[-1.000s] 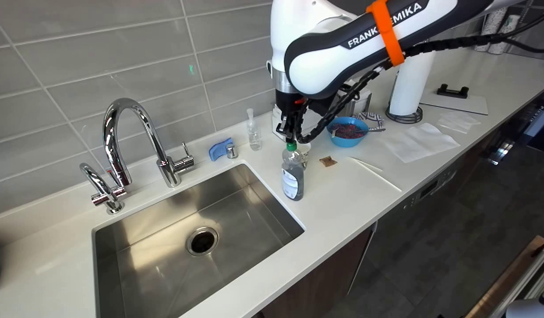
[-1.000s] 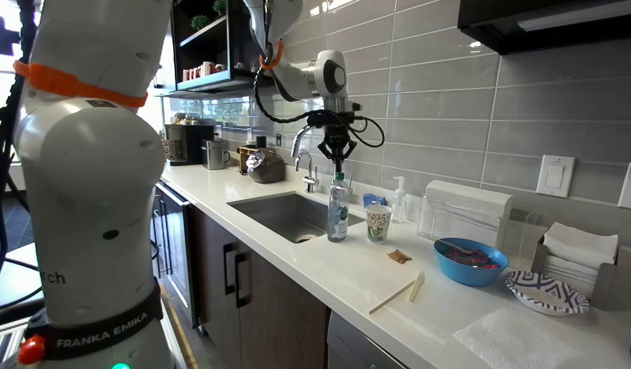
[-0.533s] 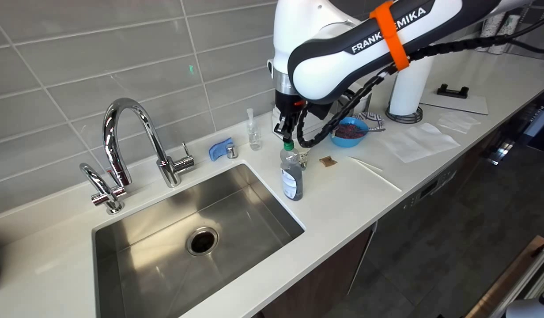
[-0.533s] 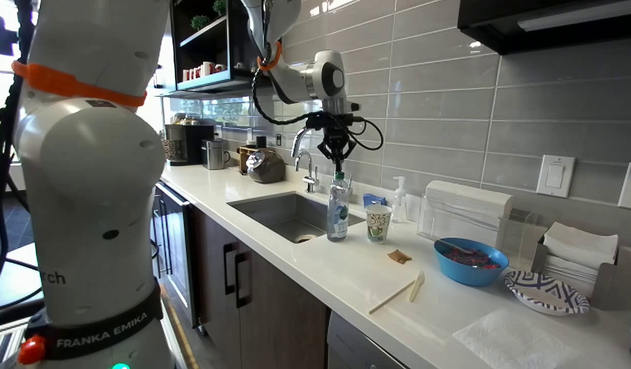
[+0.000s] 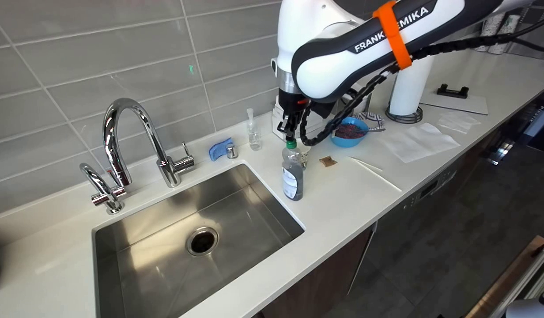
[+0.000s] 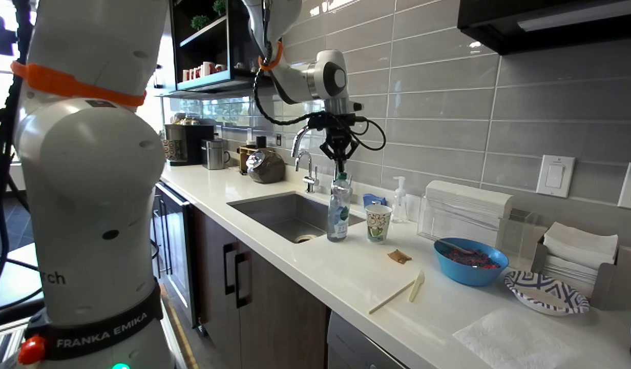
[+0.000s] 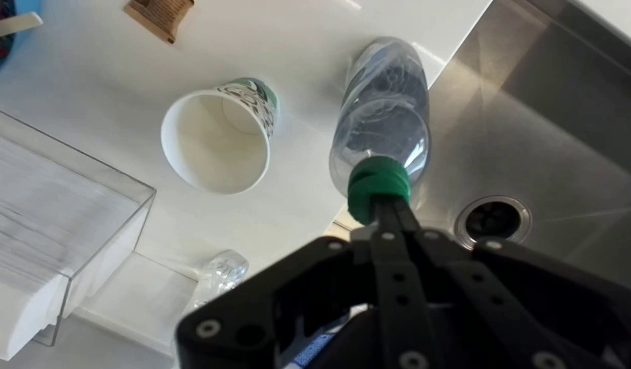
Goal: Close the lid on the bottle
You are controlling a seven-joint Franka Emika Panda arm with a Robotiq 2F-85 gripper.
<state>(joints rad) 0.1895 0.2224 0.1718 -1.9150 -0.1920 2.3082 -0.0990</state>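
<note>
Above the bottle (image 7: pixel 390 92), the clenched end effector (image 7: pixel 393 204) meets the green lid (image 7: pixel 374 180).

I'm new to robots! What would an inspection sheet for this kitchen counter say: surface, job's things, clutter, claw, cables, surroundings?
Surface: white counter, with a steel sink set into it.
Job's things: clear bottle upright beside the sink; green lid on its top, whether fully closed cannot be told.
Clutter: paper cup near the bottle, brown wrapper, blue bowl.
Claw: shut, tips right at the lid; whether pressing is unclear.
Cables: black cable curving beside the claw.
Surroundings: gray tiled wall, chrome faucet.
</note>
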